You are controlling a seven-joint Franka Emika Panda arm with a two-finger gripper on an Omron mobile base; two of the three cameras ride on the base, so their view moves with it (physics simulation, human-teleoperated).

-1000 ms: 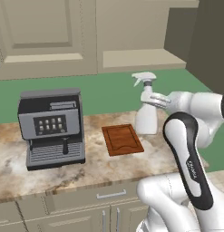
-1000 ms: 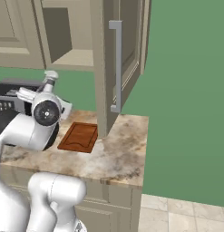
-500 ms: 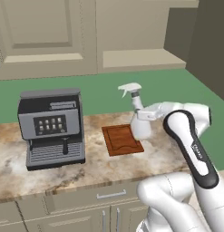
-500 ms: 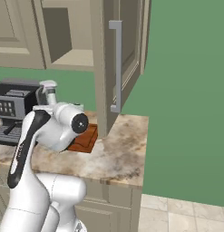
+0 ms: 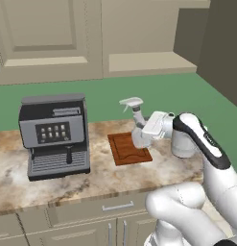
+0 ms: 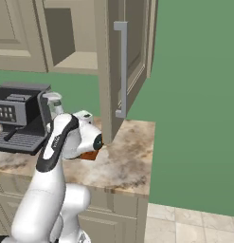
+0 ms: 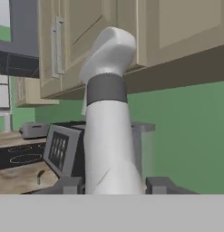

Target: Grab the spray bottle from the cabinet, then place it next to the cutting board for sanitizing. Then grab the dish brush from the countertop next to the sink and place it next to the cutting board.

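Note:
My gripper (image 5: pixel 145 133) is shut on the spray bottle (image 5: pixel 137 126), a pale grey bottle with a whitish trigger nozzle, held upright. The bottle hangs low over the right edge of the reddish-brown cutting board (image 5: pixel 125 149) on the marbled countertop (image 5: pixel 105 178); I cannot tell whether its base touches. In the hand view the spray bottle (image 7: pixel 109 136) rises between the fingertips (image 7: pixel 70 185). From the right, its nozzle (image 6: pixel 53 98) peeks over my arm and a corner of the cutting board (image 6: pixel 91 155) shows. The cabinet (image 5: pixel 148 61) stands open above. The dish brush and sink are out of view.
A grey coffee machine (image 5: pixel 55 134) stands on the countertop left of the board. The cabinet's open door (image 6: pixel 130 61) with a long metal handle juts out over the counter's right end. Bare countertop (image 6: pixel 123 163) lies right of the board.
The arm has carried the spray bottle leftward and down, from beside the board's right side to low over its right edge. The grip has stayed the same.

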